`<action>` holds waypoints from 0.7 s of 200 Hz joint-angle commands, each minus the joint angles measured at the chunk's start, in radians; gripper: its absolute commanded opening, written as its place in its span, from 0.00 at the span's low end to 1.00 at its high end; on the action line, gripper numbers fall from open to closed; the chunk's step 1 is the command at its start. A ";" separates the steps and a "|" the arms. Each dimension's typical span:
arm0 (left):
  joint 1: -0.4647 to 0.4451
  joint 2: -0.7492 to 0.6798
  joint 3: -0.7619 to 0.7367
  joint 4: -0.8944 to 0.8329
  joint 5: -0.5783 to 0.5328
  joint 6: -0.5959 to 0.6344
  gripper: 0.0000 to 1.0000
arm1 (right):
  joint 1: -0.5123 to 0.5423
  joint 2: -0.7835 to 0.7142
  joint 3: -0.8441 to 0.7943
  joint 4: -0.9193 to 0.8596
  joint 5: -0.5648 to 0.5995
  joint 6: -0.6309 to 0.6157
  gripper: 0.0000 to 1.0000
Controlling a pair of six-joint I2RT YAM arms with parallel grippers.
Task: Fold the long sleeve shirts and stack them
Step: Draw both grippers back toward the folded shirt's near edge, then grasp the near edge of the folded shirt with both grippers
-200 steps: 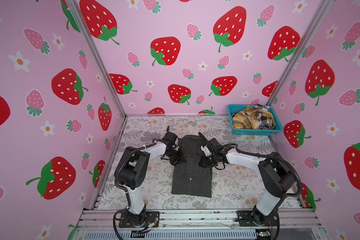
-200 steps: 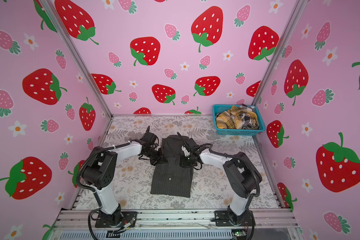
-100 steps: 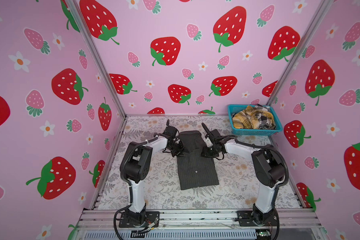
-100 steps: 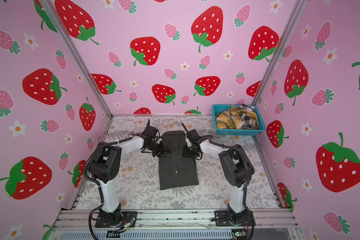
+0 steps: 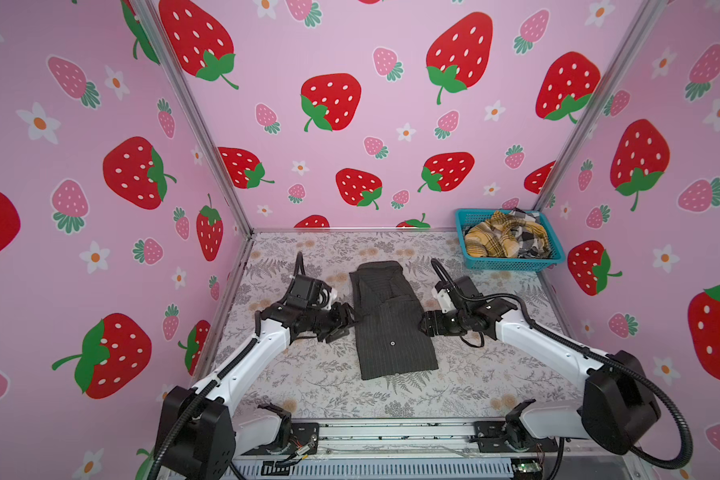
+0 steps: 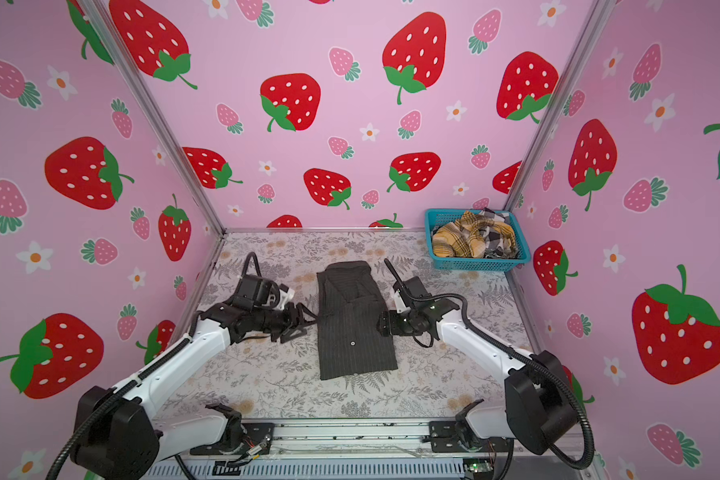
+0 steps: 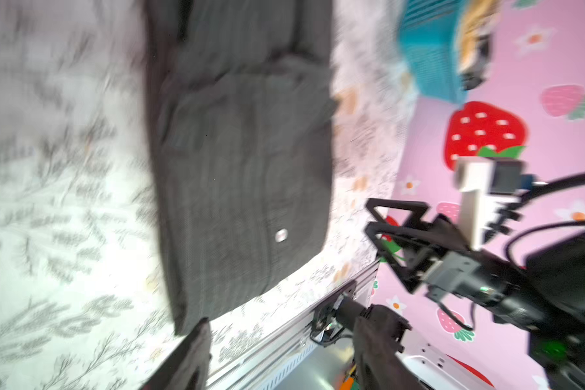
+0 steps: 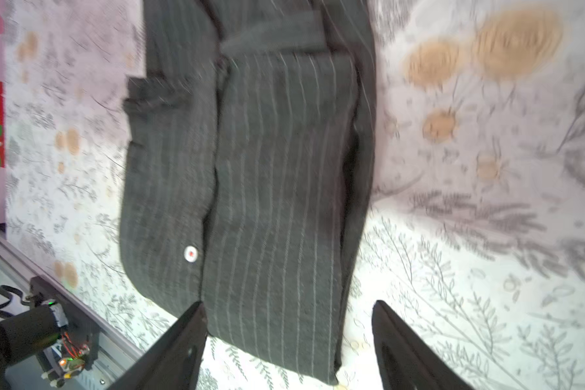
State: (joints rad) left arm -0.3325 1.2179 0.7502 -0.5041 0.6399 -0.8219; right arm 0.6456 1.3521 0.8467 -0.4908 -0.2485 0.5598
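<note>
Dark pinstripe shirt (image 5: 391, 328) is lying mid-tabletop (image 5: 308, 386) as a narrow strip, no sleeves sticking out, collar end pointing at the back wall (one pale button showing). L hand (image 5: 346, 324) is sitting just beside its left edge, fingers spread, gripping nothing. R hand (image 5: 425, 324) is sitting at the right edge, also spread and empty. Further out, the blue basket (image 5: 512, 262) in the far right corner is holding the mustard plaid shirt (image 5: 491, 243) and black-white check shirt (image 5: 528, 237), both crumpled. Progress, as I'm judging it: side folds are looking done on shirt no. 1, cross-fold probably remaining. The other two are waiting, no stack yet.
</note>
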 commanded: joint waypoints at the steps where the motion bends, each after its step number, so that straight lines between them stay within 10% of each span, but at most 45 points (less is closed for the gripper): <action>1: -0.023 -0.035 -0.080 0.036 0.049 -0.135 0.75 | 0.002 -0.039 -0.073 -0.029 -0.039 0.052 0.78; 140: -0.143 0.267 -0.106 0.085 0.067 -0.131 0.61 | -0.002 0.002 -0.235 0.089 -0.114 0.143 0.62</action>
State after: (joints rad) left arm -0.4385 1.4498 0.6273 -0.4194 0.7082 -0.9268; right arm 0.6456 1.3441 0.6247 -0.4156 -0.3565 0.6807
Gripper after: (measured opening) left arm 0.653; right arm 0.627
